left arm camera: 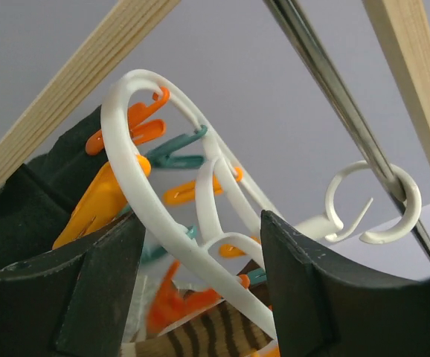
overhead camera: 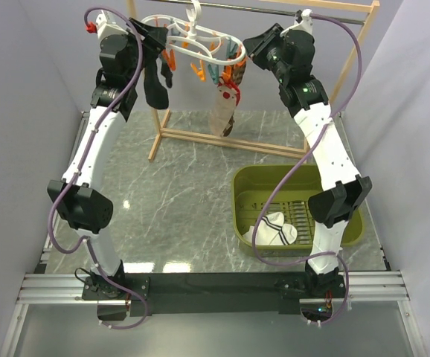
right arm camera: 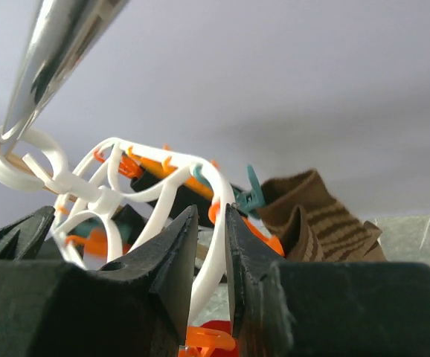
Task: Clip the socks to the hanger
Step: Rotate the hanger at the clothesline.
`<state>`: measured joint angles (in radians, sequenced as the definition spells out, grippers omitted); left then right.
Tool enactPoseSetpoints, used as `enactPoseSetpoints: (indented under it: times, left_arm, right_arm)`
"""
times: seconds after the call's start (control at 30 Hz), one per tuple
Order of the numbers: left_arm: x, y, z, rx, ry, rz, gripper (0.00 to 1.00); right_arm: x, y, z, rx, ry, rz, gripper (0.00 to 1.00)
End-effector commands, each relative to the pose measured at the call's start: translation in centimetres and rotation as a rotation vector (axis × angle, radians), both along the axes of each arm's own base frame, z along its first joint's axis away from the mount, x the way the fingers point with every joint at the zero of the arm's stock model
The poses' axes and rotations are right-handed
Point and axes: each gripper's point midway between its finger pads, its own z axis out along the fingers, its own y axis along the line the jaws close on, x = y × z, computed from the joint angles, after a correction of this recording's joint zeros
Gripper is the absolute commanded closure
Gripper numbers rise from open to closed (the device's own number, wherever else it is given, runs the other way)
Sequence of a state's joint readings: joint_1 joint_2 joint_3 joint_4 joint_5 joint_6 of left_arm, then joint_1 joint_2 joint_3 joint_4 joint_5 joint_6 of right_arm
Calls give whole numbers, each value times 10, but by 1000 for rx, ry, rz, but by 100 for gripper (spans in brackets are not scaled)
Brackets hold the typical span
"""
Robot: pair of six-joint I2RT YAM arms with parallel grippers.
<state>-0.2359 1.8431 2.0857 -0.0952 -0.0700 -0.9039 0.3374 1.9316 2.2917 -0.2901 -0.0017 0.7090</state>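
The white oval hanger (overhead camera: 193, 43) with orange and teal clips hangs by its hook from the metal rod. My right gripper (overhead camera: 254, 46) is shut on its right rim; in the right wrist view the white rim (right arm camera: 219, 186) runs through the narrow gap of my right gripper (right arm camera: 211, 212). My left gripper (overhead camera: 160, 43) is open at the hanger's left side; in the left wrist view the rim (left arm camera: 184, 252) passes between the wide-apart jaws of my left gripper (left arm camera: 201, 219), touching neither. The white socks (overhead camera: 274, 227) lie bunched in the green basket (overhead camera: 241, 201).
A black sock (overhead camera: 155, 88) hangs from the hanger's left side, and a brown striped sock (overhead camera: 225, 111) from its right; the brown one also shows in the right wrist view (right arm camera: 326, 216). The wooden rack frame (overhead camera: 200, 137) stands at the back of the marble table.
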Motion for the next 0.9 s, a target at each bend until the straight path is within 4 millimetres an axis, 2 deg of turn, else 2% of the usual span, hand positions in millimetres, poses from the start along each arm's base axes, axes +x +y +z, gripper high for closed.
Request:
enactPoseSetpoints:
  times: [0.0,0.07,0.23,0.33,0.37,0.43,0.47,0.5,0.6,0.67,0.7,0.77,0.83,0.87]
  left_arm:
    - [-3,2,26,-51,-52,4,32]
    - [4,0,16,-58,-23,3,34]
    - [7,-5,16,-81,-26,-18,46]
    - [1,1,18,-100,-32,8,51]
    - [1,1,12,-101,-26,17,51]
    - [-10,4,20,-116,-46,52,53]
    - [-9,3,9,-114,-29,67,53]
    - [-20,0,23,-126,-72,64,53]
    - [-29,-7,24,-142,-97,76,55]
    - [-31,-9,18,-145,-91,100,56]
    - [-38,-14,25,-152,-111,99,56]
    - [-40,-13,17,-157,-105,122,56]
    - [-48,-14,24,-177,-132,123,56]
    - [-48,-13,19,-180,-127,139,56]
  right_arm:
    - [0,0,27,16,-86,6,71]
    - [1,1,28,14,-86,11,71]
    - [0,-2,29,-6,-93,4,71]
    - [-5,-4,33,-17,-97,20,62]
    - [-8,-4,33,-22,-85,36,55]
    - [-17,-13,42,-22,-92,37,47]
    - [-21,-16,42,-25,-84,39,43]
    - [-30,-20,48,-31,-94,43,39]
    - [-46,-25,58,-69,-128,62,32]
    - [-51,-30,59,-88,-117,65,30]
    - [-57,-32,68,-102,-138,67,29]
    - [-63,-36,71,-116,-132,60,28]
    - [-72,-37,74,-121,-137,61,28]
    - [-74,-38,74,-121,-138,63,28]
